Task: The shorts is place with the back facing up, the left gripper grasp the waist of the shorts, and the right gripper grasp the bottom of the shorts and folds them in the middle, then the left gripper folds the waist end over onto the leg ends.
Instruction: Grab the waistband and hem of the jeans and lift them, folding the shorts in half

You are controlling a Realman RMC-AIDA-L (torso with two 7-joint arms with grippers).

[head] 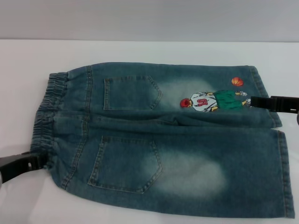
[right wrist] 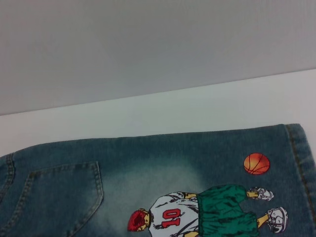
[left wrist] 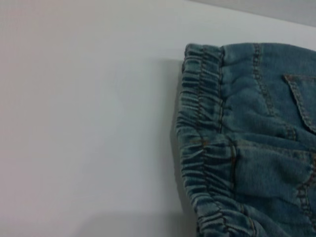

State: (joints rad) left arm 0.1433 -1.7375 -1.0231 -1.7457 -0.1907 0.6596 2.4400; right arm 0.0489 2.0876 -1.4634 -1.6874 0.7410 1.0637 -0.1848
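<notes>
Faded blue denim shorts lay flat on the white table, back up, with 2 stitched patch pockets and a puckered elastic waistband. The left gripper touched the waist corner; the right gripper sat at the leg hem beside an embroidered basketball player. Both were partly open.

1. We see a white table filling most of the head view.
2. Behind its far edge we see a plain grey wall.
3. We find the light soft and even, with faint shadows on the table.
</notes>
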